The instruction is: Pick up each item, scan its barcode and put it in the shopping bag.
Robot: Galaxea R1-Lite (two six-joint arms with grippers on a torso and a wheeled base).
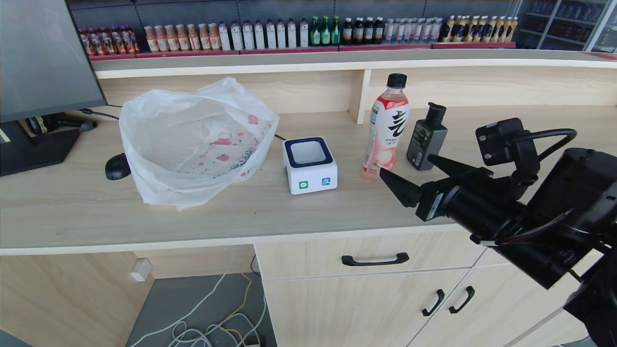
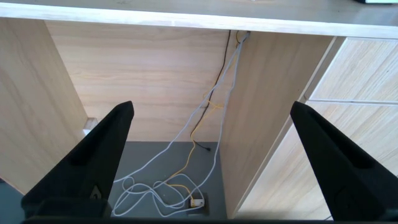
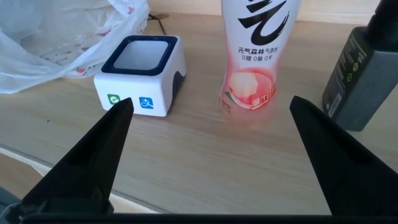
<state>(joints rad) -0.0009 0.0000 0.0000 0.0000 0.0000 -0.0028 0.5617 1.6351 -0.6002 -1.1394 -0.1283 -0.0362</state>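
Observation:
A pink drink bottle point(image 1: 387, 126) with a black cap stands upright on the wooden counter point(image 1: 241, 207), and a dark grey bottle point(image 1: 426, 138) stands just right of it. Left of them sits the white barcode scanner point(image 1: 310, 165), then the open white shopping bag point(image 1: 193, 142). My right gripper point(image 1: 418, 176) is open just in front of the pink bottle point(image 3: 260, 56), holding nothing; the scanner point(image 3: 142, 75) and dark bottle point(image 3: 362, 78) flank it in the right wrist view. My left gripper point(image 2: 211, 155) is open below the counter, facing the cabinet recess.
A monitor point(image 1: 43, 58) and black mouse point(image 1: 117, 166) sit at the counter's left. A raised shelf point(image 1: 337, 60) with a divider runs behind the items. Drawers with black handles point(image 1: 375, 260) lie below. Cables point(image 2: 180, 180) lie on the floor.

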